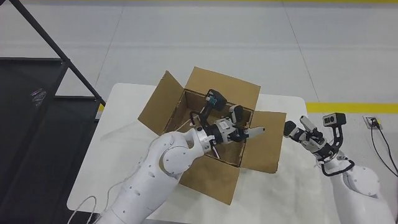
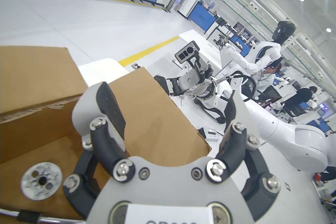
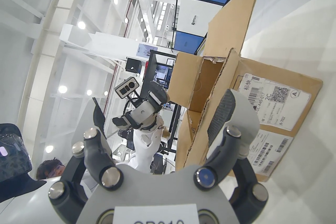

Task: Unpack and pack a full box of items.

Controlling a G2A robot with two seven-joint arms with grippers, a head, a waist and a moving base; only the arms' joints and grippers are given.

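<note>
Open cardboard box (image 1: 155, 102); left gripper (image 1: 246, 124) over it, right gripper (image 1: 297, 126) beside it, both with fingers apart, empty

Your left arm (image 1: 166, 162) reached forward and inward across the middle of the workspace, wrist turned so that the left gripper (image 1: 247, 122) pointed toward your right side with its jaws spread wide. Your right arm (image 1: 360, 183) lay out at the right, forearm angled inward, and the right gripper (image 1: 298, 126) faced the left one, well apart from it, its fingers (image 3: 223, 114) likewise parted.
</note>
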